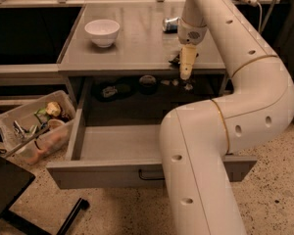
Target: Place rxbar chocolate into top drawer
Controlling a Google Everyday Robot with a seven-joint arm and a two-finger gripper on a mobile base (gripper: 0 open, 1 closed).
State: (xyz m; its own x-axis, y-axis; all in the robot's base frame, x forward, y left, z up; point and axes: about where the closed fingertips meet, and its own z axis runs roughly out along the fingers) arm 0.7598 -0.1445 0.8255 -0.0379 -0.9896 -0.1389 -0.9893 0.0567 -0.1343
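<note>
The rxbar chocolate [176, 59] is a small dark wrapper lying near the front right edge of the grey desk top; its left end and a bit of its right end show beside my gripper. My gripper [186, 72] hangs straight down from the white arm, right over the bar at the desk's front edge. The top drawer [103, 174] is pulled wide open below the desk. Several small items lie in its dark back part, and my arm's lower segment covers its right part. Its dark bar handle [148, 176] shows on the front.
A white bowl [102, 32] stands at the desk's back left and a blue-and-silver soda can [170, 24] lies at the back right. A clear bin [33, 129] of odds and ends sits on the floor at left. A black chair base [19, 199] is at the lower left.
</note>
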